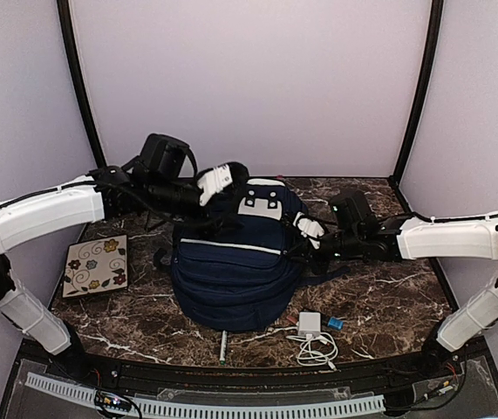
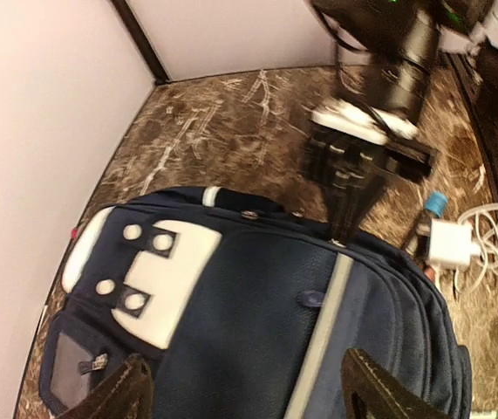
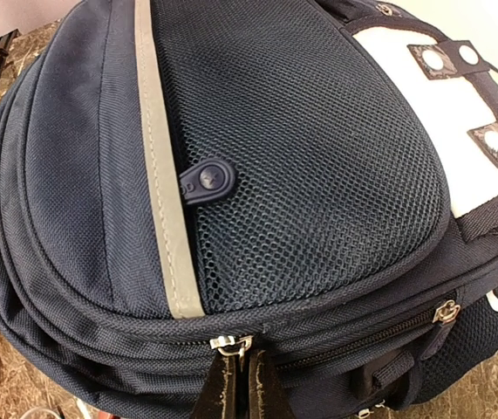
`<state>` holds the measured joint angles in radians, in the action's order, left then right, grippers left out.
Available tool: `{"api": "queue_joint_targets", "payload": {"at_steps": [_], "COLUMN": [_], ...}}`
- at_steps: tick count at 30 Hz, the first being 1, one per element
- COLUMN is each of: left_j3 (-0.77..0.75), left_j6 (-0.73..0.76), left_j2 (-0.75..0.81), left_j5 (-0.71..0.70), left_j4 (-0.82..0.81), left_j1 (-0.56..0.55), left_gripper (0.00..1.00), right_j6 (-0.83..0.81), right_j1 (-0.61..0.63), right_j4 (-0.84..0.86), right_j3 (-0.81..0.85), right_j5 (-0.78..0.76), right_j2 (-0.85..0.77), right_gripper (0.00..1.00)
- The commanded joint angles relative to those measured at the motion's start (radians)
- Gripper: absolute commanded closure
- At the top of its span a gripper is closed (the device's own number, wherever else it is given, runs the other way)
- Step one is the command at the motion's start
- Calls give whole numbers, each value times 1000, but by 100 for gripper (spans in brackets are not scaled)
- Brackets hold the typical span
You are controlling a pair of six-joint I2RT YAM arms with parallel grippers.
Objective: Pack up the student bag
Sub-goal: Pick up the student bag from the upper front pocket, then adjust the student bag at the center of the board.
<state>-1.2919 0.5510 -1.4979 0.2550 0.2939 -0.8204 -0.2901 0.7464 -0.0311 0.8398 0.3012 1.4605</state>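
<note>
The student bag (image 1: pixel 231 279) is laid beneath the left gripper (image 2: pixel 249 380), whose jaws are spread wide. The right gripper (image 3: pixel 235 388) is closed at its zipper slider (image 3: pixel 231 343); the contents are hidden.

Left claw (image 2: pixel 249 384): I read the jaws spread wide, left forearm (image 1: pixel 44 214) stretched level behind it. Right claw (image 3: pixel 238 388): jaws pinched together, right forearm (image 1: pixel 449 237) level behind. Claws face each other, apart.

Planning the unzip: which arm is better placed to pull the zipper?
Probably right: the right gripper is shut at the zipper pull on the student bag; the left gripper hangs open above.
</note>
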Motion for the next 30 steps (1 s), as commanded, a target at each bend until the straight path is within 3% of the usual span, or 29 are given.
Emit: {"api": "queue_joint_targets", "payload": {"at_steps": [1, 6, 11, 13, 19, 24, 30], "left_j3": [-114, -243, -296, -231, 21, 165, 311], "left_j6": [-298, -525, -690, -737, -763, -642, -598], "left_j2": [-62, -261, -424, -424, -325, -229, -64], "left_j5": [130, 123, 215, 244, 258, 254, 278], "left_j4": [41, 40, 10, -66, -166, -125, -91], "left_j1": [209, 453, 535, 535, 516, 381, 263], "left_gripper": [22, 18, 16, 17, 36, 39, 46], "right_j6": [34, 69, 103, 115, 167, 138, 116], "right_j1": [4, 0, -22, -43, -191, -260, -288], "right_j4": [-15, -7, -63, -64, -40, -22, -65], "right_j3": [23, 24, 83, 91, 140, 238, 465], "right_j5": [-57, -97, -112, -119, -38, 9, 57], "right_j2": [-3, -5, 42, 57, 113, 199, 334], "right_gripper": [100, 100, 100, 100, 100, 100, 100]}}
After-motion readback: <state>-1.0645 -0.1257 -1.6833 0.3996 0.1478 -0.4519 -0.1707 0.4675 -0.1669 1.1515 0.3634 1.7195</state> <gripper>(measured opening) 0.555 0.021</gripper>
